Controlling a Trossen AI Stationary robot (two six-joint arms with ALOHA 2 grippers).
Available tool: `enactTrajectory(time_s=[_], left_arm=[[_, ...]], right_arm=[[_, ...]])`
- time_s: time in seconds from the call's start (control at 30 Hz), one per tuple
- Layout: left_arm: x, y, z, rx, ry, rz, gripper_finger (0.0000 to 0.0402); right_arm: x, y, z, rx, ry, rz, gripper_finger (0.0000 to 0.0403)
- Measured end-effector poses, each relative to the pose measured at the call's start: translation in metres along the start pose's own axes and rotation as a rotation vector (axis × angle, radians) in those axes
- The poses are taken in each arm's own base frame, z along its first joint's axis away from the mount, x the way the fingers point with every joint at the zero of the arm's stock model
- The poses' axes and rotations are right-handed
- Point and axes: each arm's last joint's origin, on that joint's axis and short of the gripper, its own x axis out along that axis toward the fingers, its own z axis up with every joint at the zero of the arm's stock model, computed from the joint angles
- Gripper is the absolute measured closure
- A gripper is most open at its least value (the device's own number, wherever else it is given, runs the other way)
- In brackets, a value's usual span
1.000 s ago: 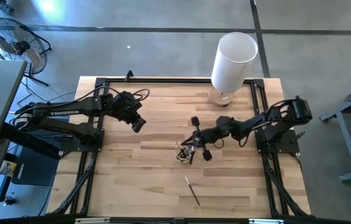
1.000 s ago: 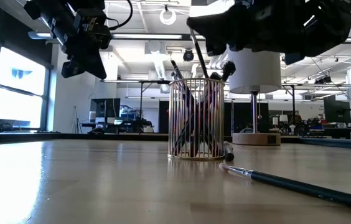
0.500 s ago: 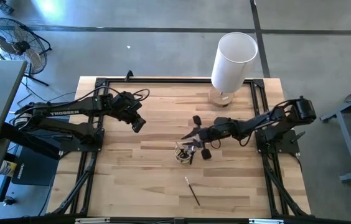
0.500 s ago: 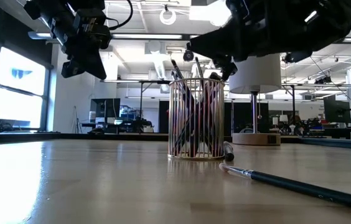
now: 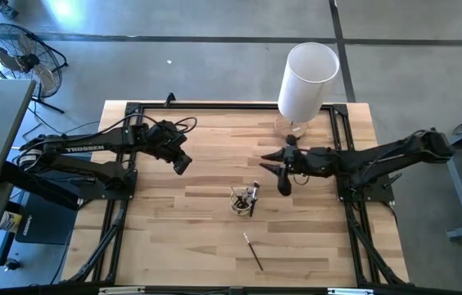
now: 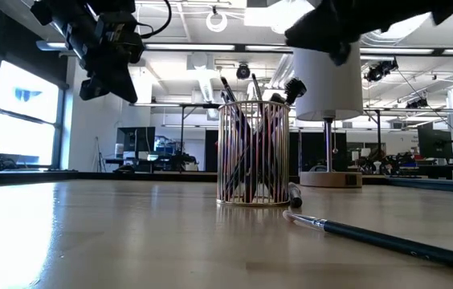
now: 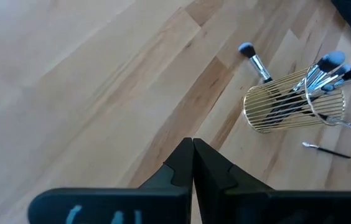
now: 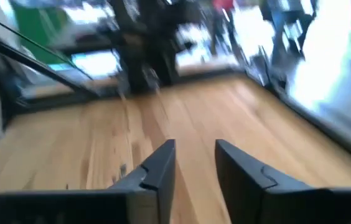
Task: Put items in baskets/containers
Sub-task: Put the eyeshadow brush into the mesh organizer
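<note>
The container is a round, gold-coloured wire-ribbed cup (image 6: 252,152), standing upright near the middle of the light wooden table (image 5: 206,233). It appears as thin vertical bars rather than solid glass. A bundle of thin makeup brushes (image 6: 250,96) leans inside it, bristle tips and handle ends projecting above the rim, since the cup is shorter than the brushes.

Two items lie outside. A short brush with a round blue-grey head (image 7: 254,57) lies flat on the table just beside the cup. A long thin dark-handled brush (image 5: 253,251) lies apart from the cup, towards the table's front edge. On this evidence the task is judged mostly done, with these two remaining.

The right gripper (image 5: 283,166) hangs above the table between the cup and the tall white cylinder on a wooden base (image 5: 305,79), clear of the brushes. In its wrist view its fingers (image 8: 160,167) stand a narrow gap apart with nothing between them; it carries no brush. Its height suits clearing the protruding brush ends.

The left gripper (image 5: 182,163) hovers over the table's left half, well apart from the cup, fingers (image 7: 180,163) pressed together and empty; this arm is judged to be waiting.

Risk noted: the wire cup looks light and top-heavy, and a knock against the protruding handles could tip it
</note>
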Motion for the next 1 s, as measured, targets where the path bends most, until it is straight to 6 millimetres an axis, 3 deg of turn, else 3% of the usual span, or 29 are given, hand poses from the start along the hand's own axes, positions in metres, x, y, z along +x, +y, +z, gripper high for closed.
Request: enactTrajectory(time_s=[0.2, 0.4, 0.6, 0.77, 1.0], left_arm=[[0.0, 0.002, 0.001, 0.072, -0.04, 0.07, 0.0401], [0.0, 0.004, 0.002, 0.075, -0.071, 0.127, 0.0401], [0.0, 0.003, 0.002, 0.091, -0.065, 0.118, 0.0401], [0.0, 0.002, 0.001, 0.093, -0.037, 0.067, 0.0401], [0.0, 0.0, 0.0, 0.093, -0.004, 0.007, 0.0401]], right_arm=[[-0.012, 0.018, 0.015, 0.099, 0.274, -0.17, 0.039], [0.003, 0.037, 0.033, 0.188, 0.436, -0.324, 0.0395], [0.021, 0.049, 0.036, 0.259, 0.543, -0.429, 0.0395], [0.019, 0.053, 0.019, 0.36, 0.609, -0.46, 0.04], [0.012, 0.059, -0.026, 0.574, 0.749, -0.451, 0.0401]])
